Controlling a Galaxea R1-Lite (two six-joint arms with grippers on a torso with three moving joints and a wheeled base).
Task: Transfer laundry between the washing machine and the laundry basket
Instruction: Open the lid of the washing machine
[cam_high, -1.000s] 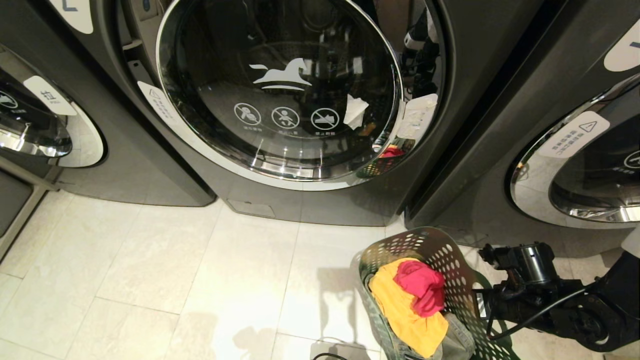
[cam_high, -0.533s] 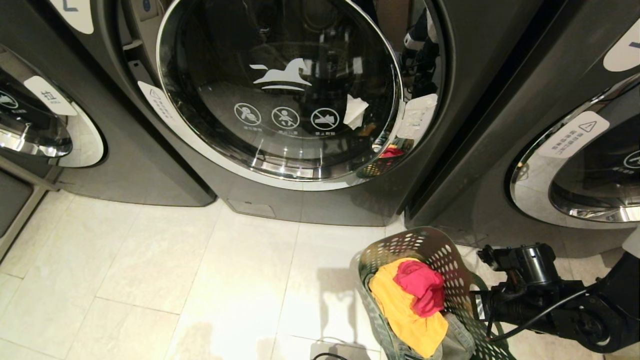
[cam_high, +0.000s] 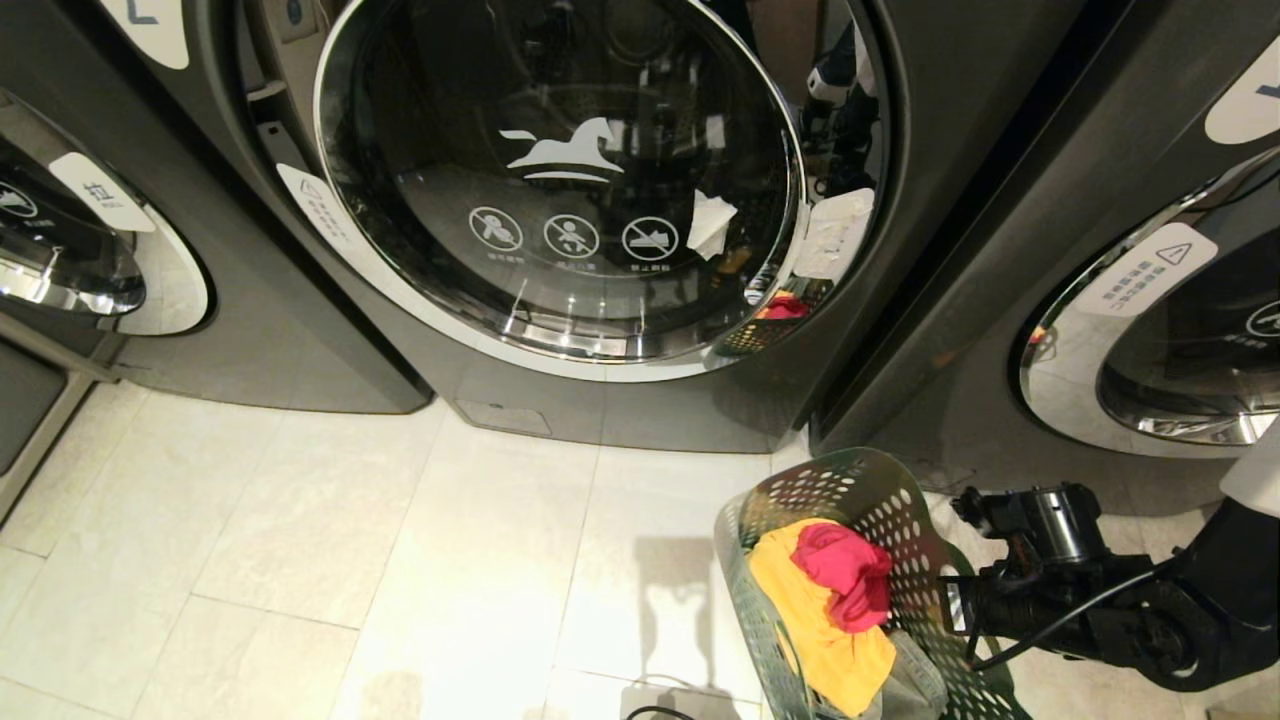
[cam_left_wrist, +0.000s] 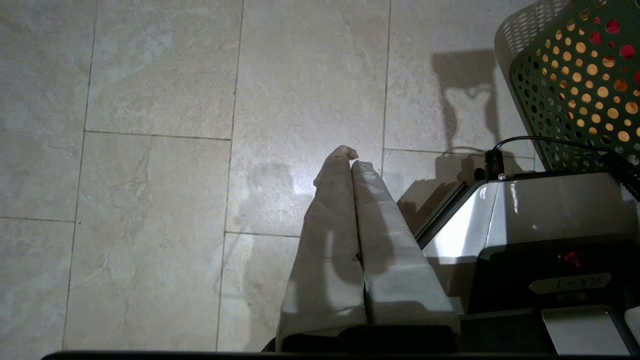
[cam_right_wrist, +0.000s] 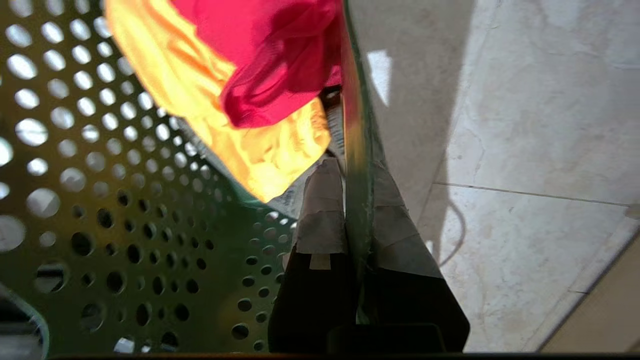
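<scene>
Right gripper (cam_right_wrist: 345, 200) clamps the basket (cam_high: 880, 500) rim; laundry (cam_high: 820, 610) lies inside, beside the shut washer (cam_high: 560, 180). Left gripper (cam_left_wrist: 350, 160) hangs closed, empty. Likely next: positioning the basket, then opening the door.

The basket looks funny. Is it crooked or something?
Yes. The green basket leans to one side because the right gripper is pinching its rim. The yellow and pink clothes are still inside; nothing has spilled on the floor.

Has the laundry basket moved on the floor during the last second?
Yes, slightly. The laundry basket, its wall pinched by the right gripper, has shifted a little to the left and up in the head view, judged against the floor tile lines.
</scene>
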